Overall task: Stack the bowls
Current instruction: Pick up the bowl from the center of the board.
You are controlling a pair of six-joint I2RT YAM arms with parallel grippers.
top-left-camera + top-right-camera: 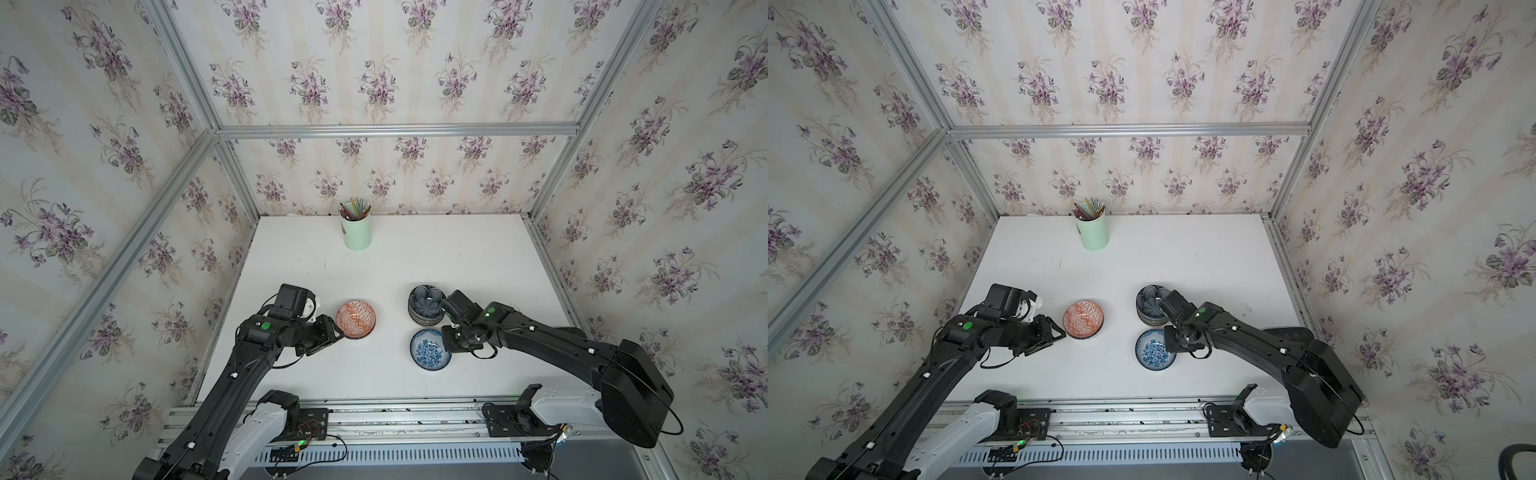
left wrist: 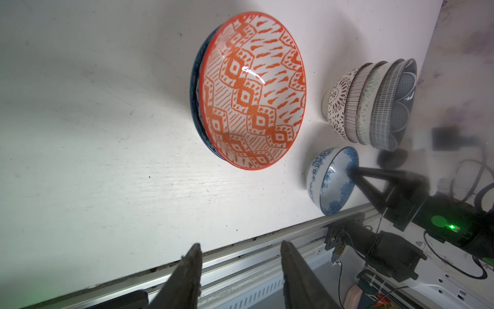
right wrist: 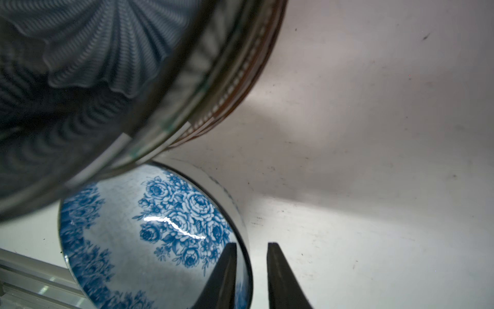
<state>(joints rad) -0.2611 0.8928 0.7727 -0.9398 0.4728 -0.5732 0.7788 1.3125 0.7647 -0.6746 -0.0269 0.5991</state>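
An orange geometric bowl (image 1: 355, 320) (image 2: 254, 91) sits nested in a blue-rimmed bowl (image 2: 193, 88) at left of centre. My left gripper (image 1: 334, 338) (image 2: 240, 248) hangs just left of it, open and empty. To the right stands a stack of several bowls (image 1: 424, 305) (image 2: 374, 104) with a dark navy petal bowl (image 3: 80, 67) on top. A blue-white floral bowl (image 1: 428, 349) (image 3: 147, 227) rests on the table in front of the stack. My right gripper (image 1: 448, 352) (image 3: 251, 244) straddles its right rim, one finger inside and one outside, with a narrow gap still showing.
A mint-green cup of pencils (image 1: 356, 232) stands at the back of the white table (image 1: 478, 257). Papered walls with aluminium posts close in the sides. A metal rail (image 1: 395, 419) with both arm bases runs along the front edge.
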